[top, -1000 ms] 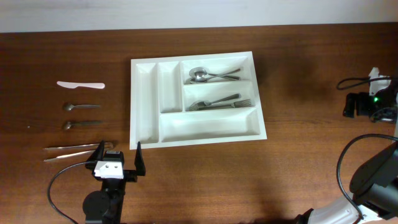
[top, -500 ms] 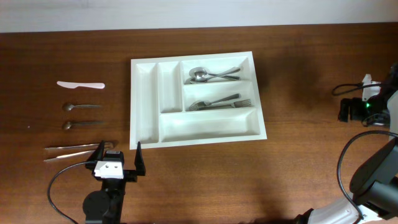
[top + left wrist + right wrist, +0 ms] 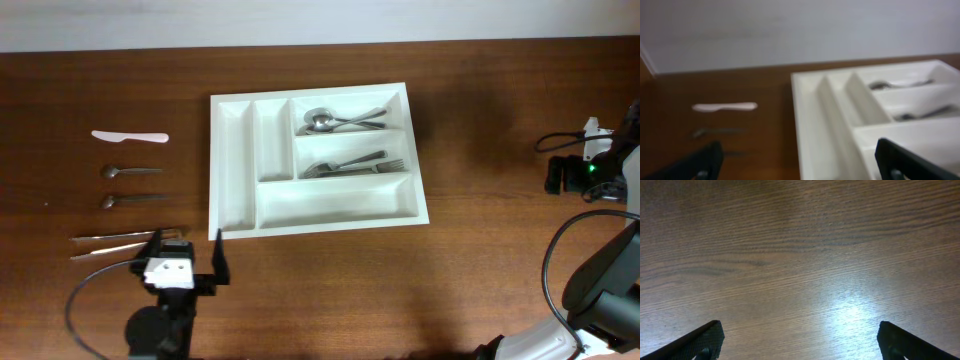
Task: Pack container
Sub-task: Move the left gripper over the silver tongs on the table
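1. Overhead view. The container [image 3: 335,202] lies at the upper centre of the frame. Its two narrow upright compartments sit on the left side and its three long crosswise ones on the right. Spoons [image 3: 340,121] fill the top crosswise compartment and forks [image 3: 355,164] the middle one; the other three are bare. Loose cutlery lies in a column at the left of the frame, every long axis running left to right: a white knife [image 3: 130,136], two small spoons [image 3: 130,171] [image 3: 130,200], and two long silver pieces [image 3: 125,240]. The left gripper [image 3: 187,243], jaws spread wide and holding nothing, stands at lower left. It is just right of the silver pieces and just below the container's lower left corner. The right arm sits at the far right edge, well apart from both; judged from this, the left arm is the nearer one for the next pick.

2. Left wrist view. The container's rim [image 3: 805,100] fills the right half and the white knife [image 3: 725,106] lies at centre left, crosswise. A blurred spoon [image 3: 715,132] lies below it. Both finger tips show at the lower corners, far apart, with nothing between them.

3. Right wrist view. The right gripper [image 3: 800,332] is fully open over bare wood; no container or cutlery appears.
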Controlling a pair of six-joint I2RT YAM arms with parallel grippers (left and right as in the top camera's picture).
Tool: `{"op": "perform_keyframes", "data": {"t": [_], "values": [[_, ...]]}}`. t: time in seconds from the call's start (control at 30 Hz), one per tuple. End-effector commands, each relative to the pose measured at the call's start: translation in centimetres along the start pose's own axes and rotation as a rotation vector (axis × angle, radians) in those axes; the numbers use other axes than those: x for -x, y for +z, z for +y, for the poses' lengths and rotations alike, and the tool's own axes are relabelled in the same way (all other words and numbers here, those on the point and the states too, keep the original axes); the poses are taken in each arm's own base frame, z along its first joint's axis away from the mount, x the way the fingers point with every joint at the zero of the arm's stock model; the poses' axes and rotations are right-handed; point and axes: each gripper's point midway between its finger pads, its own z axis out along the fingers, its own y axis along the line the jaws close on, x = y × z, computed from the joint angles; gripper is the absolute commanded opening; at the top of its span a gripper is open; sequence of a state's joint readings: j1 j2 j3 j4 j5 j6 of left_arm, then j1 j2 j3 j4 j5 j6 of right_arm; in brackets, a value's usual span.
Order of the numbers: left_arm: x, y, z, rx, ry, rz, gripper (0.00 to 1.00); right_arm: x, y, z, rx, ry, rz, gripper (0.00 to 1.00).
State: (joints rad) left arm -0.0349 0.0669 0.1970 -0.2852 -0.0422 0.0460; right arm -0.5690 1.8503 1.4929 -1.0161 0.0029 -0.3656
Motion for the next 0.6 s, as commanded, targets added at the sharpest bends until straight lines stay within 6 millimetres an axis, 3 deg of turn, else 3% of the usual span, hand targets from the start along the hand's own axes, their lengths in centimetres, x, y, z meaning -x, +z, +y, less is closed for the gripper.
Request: {"op": "perform_keyframes", "data": {"t": [0.0,0.13,0.2,0.27,0.33,0.43,0.47,0.57], "values": [[5.5,-2.2,4.1,0.219,0.005,0.002,0.99,0.0,-0.3,-0.2,-0.013,0.008,-0.007,0.99],[10.5,-4.1,7.7,0.421,0.024,0.087,0.99,0.0,-0.3,-0.2,-0.012,0.007,-0.007,0.99],[13.7,-3.9,8.0,0.43,0.019,0.065,0.99,0.0,-0.3,-0.2,-0.012,0.008,-0.007,0.99],[15.5,-3.0,7.7,0.41,0.017,0.062,0.99,0.0,-0.3,-0.2,-0.012,0.008,-0.007,0.99],[15.8,-1.8,6.7,0.345,0.021,0.079,0.99,0.0,-0.3,-0.2,-0.012,0.008,-0.007,0.99],[15.1,-0.5,6.7,0.35,0.042,0.127,0.99,0.0,-0.3,-0.2,-0.012,0.008,-0.007,0.99],[15.0,-0.3,7.3,0.387,0.032,0.133,0.99,0.0,-0.3,-0.2,-0.012,0.008,-0.007,0.99],[15.7,-2.0,11.2,0.671,-0.279,0.05,0.99,0.0,-0.3,-0.2,-0.012,0.008,-0.007,0.99]]}}
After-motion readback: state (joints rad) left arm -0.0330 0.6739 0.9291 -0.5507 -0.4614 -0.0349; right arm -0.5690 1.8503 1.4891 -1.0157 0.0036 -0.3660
